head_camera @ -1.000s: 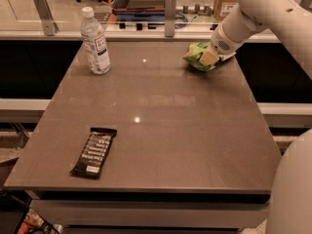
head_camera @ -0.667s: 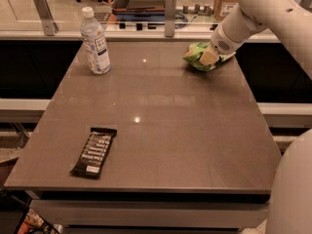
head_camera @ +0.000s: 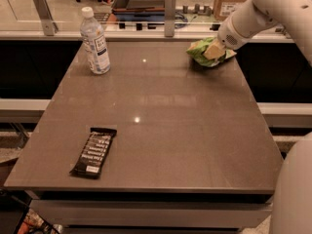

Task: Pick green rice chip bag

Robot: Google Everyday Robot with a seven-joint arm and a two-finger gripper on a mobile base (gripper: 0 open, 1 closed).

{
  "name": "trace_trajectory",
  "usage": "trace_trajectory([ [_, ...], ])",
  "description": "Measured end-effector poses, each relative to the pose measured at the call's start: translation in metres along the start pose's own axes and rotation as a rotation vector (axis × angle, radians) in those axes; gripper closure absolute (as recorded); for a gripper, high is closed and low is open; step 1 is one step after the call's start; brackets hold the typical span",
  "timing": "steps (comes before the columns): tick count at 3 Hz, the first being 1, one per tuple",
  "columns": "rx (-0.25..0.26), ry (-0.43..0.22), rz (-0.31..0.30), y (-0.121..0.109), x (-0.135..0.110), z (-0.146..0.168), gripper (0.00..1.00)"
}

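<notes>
The green rice chip bag point(head_camera: 201, 49) is a crumpled bright-green bag at the far right of the brown table point(head_camera: 161, 130), near its back edge. My gripper point(head_camera: 213, 50) comes in from the upper right on the white arm point(head_camera: 253, 13) and is down on the bag, touching its right half and covering part of it. The bag looks to be resting on the table top or just above it.
A clear water bottle point(head_camera: 95, 42) stands upright at the back left. A flat black snack bar wrapper point(head_camera: 94, 151) lies near the front left edge. A glass-and-post rail point(head_camera: 168, 13) runs behind the table. Part of my white arm point(head_camera: 292, 194) shows at the lower right.
</notes>
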State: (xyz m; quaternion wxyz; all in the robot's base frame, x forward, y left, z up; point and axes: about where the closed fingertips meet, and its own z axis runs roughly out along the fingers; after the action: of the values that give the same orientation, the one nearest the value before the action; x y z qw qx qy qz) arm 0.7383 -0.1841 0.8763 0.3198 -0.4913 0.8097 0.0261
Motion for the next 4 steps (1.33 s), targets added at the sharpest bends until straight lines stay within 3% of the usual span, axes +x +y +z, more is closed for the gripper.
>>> trace_trajectory([
  [1,0.028,-0.100,-0.011,-0.017,-0.008,-0.019,1.00],
  [2,0.058,-0.156,-0.038,-0.025,-0.020,-0.042,1.00],
  [4,0.184,-0.243,-0.121,-0.032,-0.053,-0.111,1.00],
])
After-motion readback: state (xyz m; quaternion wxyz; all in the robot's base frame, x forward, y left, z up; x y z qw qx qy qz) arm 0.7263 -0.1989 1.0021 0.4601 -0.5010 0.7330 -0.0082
